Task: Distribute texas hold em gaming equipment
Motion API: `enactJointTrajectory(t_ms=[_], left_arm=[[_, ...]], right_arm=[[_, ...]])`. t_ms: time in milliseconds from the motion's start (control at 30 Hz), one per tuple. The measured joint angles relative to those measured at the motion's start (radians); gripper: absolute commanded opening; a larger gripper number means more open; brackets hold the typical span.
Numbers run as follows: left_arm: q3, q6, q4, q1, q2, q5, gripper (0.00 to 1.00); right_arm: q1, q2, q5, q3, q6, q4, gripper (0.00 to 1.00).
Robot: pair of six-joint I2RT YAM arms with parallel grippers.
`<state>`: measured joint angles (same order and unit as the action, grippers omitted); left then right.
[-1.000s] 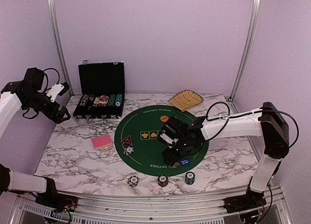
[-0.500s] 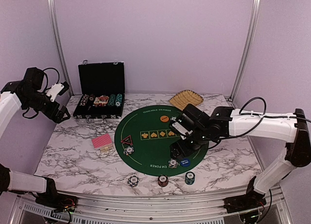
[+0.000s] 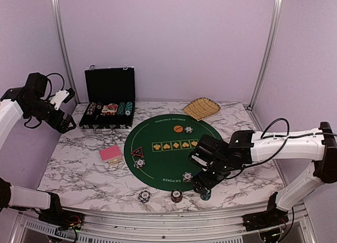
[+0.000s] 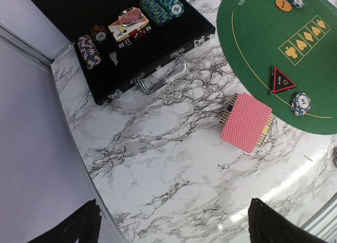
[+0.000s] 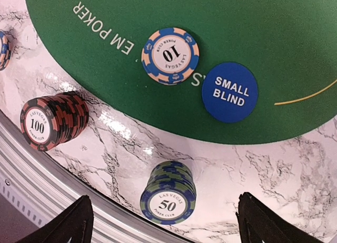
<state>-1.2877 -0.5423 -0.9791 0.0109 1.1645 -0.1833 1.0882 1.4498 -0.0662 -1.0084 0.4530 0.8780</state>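
- While flat on the green mat's (image 5: 295,27) near edge: SMALL BLIND button (image 5: 230,92); 50 stack (image 5: 168,193) off-mat, near table (image 5: 300,164) lip.
- Right gripper (image 5: 166,224) over stack, fingers spread, empty; left gripper (image 4: 174,222) spread, well apart.
- Risk: off-centre descent could topple stack over lip.

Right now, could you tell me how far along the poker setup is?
Done: small blind button, 10 chip, triangular marker and orange button lie on the green mat; 100 stack and 50 stack stand on the marble beside it. In hand: nothing; the right tool hangs open above the 50 stack, the left tool open too. Left: the card deck undealt, more chips in the case.
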Motion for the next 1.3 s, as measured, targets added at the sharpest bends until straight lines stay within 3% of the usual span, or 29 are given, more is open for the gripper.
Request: enactJointTrajectory(t_ms=[1100,1300], left_arm=[[-0.006,0.003,-0.001,0.0,0.0,0.0,0.99],[-0.006,0.003,-0.001,0.0,0.0,0.0,0.99]], right_arm=[[0.002,0.055,0.024,0.089,0.015,-0.1,0.61],[0.002,0.06,0.023,0.091,0.014,-0.1,0.5]])
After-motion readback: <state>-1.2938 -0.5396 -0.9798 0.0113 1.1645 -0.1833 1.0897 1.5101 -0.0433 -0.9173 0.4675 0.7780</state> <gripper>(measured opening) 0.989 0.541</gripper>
